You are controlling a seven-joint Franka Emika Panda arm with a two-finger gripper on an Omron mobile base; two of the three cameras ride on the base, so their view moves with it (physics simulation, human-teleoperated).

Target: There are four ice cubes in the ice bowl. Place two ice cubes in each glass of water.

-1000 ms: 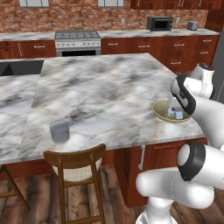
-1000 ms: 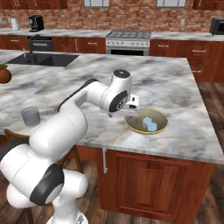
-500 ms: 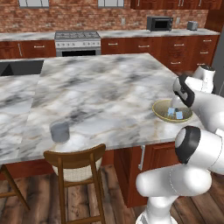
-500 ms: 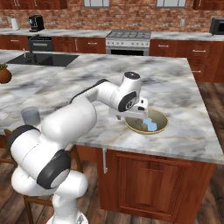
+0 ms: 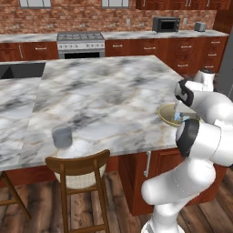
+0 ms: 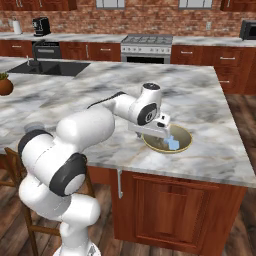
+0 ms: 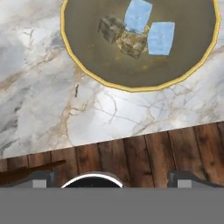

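End effector (image 6: 161,134) released over ice bowl (image 7: 78,65), ice cubes (image 7: 160,38) inside

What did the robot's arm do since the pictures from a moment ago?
The white arm swung further over the wide yellowish-tan bowl, bringing its open gripper down close above the small pale blue ice cubes. It has not taken hold of anything. The bowl, the cubes in it and the grey-blue glass near the wooden stool stayed where they were.
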